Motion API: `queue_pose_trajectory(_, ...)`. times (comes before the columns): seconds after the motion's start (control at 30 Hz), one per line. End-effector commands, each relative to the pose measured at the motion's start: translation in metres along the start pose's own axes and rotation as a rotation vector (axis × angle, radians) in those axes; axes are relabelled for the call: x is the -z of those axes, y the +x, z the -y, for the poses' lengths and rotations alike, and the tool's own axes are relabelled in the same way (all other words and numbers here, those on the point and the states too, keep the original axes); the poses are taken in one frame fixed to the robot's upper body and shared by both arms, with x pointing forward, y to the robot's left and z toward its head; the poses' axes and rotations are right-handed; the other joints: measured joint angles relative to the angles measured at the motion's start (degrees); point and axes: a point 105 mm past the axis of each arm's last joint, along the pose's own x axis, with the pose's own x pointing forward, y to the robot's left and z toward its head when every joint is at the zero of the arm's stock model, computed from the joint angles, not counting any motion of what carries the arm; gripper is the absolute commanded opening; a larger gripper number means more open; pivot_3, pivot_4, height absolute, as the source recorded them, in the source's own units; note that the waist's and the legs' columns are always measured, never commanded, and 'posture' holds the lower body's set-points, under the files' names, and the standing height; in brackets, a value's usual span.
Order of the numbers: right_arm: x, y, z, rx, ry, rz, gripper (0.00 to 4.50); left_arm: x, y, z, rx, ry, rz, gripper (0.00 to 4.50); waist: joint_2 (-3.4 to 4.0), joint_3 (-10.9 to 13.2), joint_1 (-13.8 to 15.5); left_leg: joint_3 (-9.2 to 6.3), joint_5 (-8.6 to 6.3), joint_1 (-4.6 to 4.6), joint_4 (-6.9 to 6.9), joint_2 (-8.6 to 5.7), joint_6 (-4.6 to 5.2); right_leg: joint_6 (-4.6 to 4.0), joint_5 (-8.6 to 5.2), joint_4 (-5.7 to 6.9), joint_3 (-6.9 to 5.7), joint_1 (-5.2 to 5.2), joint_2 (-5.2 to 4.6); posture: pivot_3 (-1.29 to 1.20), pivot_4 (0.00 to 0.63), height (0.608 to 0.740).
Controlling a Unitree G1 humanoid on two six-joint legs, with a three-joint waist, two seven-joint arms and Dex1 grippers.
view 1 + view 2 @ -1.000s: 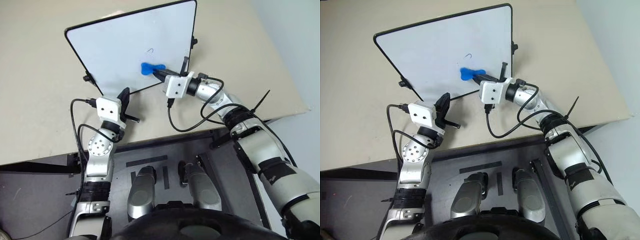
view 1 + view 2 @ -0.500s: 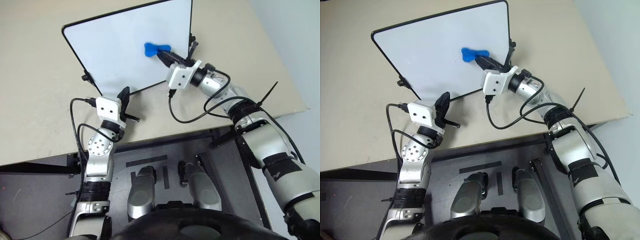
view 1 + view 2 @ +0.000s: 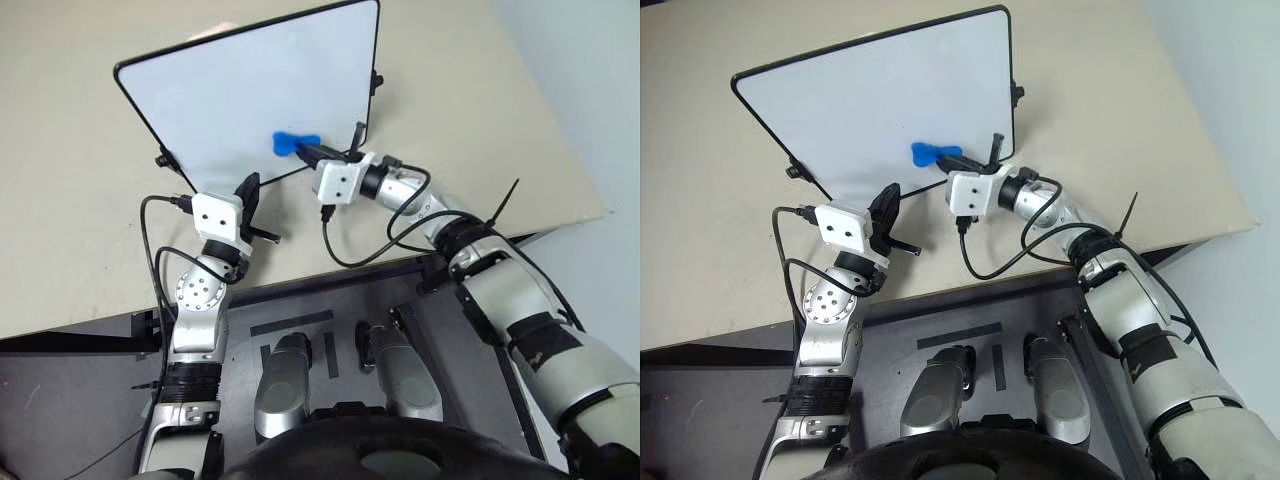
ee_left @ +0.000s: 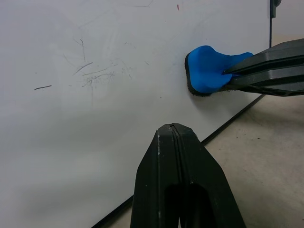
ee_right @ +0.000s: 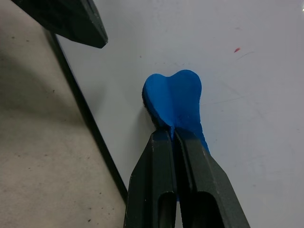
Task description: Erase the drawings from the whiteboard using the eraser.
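A: Why is the eraser (image 3: 285, 143) sitting so near the board's (image 3: 230, 90) near edge?

B: The right gripper (image 3: 312, 151) pinches it by its narrow middle, fingers clamped tight on the blue piece, and presses its dark underside flat against the white surface. That looks like a wiping pass over the near-right part of the board, just beyond the frame.

A: And the left gripper (image 3: 249, 192)?

B: It hangs at the board's near edge with its two black fingers shut together on nothing. I'd guess it is kept there, clear of the wiping arm; whether it touches the frame I can't tell.

A: What's left to wipe?

B: Very little. In the left wrist view there are faint grey streaks (image 4: 92, 76) and a short dark dash (image 4: 42, 87), and a tiny red fleck (image 5: 236, 49) sits past the eraser in the right wrist view. No clear scribble of drawings is visible, so the job seems close to finished.

A: Materials?

B: The board is smooth, glossy white with a thin black rim, rounded corners and small knobs on its sides, lying on a matte beige table (image 3: 70, 220). The eraser is bone-shaped, looks soft, bright blue on top with a darker pad beneath. The fingers are hard, flat, tapering black plastic.
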Motion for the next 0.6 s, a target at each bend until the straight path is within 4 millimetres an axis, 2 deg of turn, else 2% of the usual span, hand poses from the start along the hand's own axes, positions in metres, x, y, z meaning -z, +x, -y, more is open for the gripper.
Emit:
queue_pose_trajectory(0.03, -0.009, 0.002, 0.025, 0.09, -0.036, 0.037, 0.04, -0.011, 0.002, 0.0, 0.0, 0.012, 0.044, 0.0, 0.0, 0.0, 0.0, 0.0, -0.01, 0.0, -0.01, 0.0, -0.01, 0.0, 0.0, -0.01, 0.0, -0.01, 0.0, 0.0, 0.15, 0.74)
queue_pose_trajectory(0.23, -0.033, 0.002, 0.072, 0.277, -0.114, 0.132, 0.04, -0.011, 0.001, 0.0, 0.001, 0.012, 0.042, 0.0, 0.01, 0.01, 0.01, 0.01, -0.03, -0.1, -0.01, 0.0, -0.04, -0.01, 0.01, 0.0, 0.01, -0.13, 0.0, 0.0, 0.15, 0.74)
queue_pose_trajectory(0.33, -0.041, 0.004, 0.08, 0.301, -0.13, 0.164, 0.04, -0.011, 0.001, 0.001, 0.002, 0.011, 0.042, 0.0, 0.01, 0.01, -0.01, 0.01, -0.04, -0.09, -0.03, 0.0, -0.07, -0.1, 0.07, 0.03, 0.0, -0.2, 0.01, 0.0, 0.15, 0.74)
queue_pose_trajectory(0.43, -0.045, 0.008, 0.073, 0.265, -0.131, 0.182, 0.04, -0.011, 0.001, 0.001, 0.003, 0.01, 0.041, 0.0, 0.0, 0.0, 0.05, 0.0, -0.05, -0.07, -0.1, 0.02, -0.07, -0.12, 0.08, 0.02, -0.02, -0.21, 0.01, 0.0, 0.15, 0.74)
queue_pose_trajectory(0.6, -0.035, 0.015, 0.032, 0.108, -0.101, 0.135, 0.04, -0.011, 0.001, 0.002, 0.003, 0.009, 0.041, 0.0, 0.0, 0.0, 0.02, 0.01, -0.04, -0.08, -0.07, 0.03, -0.06, -0.08, 0.05, -0.03, -0.02, -0.2, 0.02, 0.0, 0.15, 0.74)
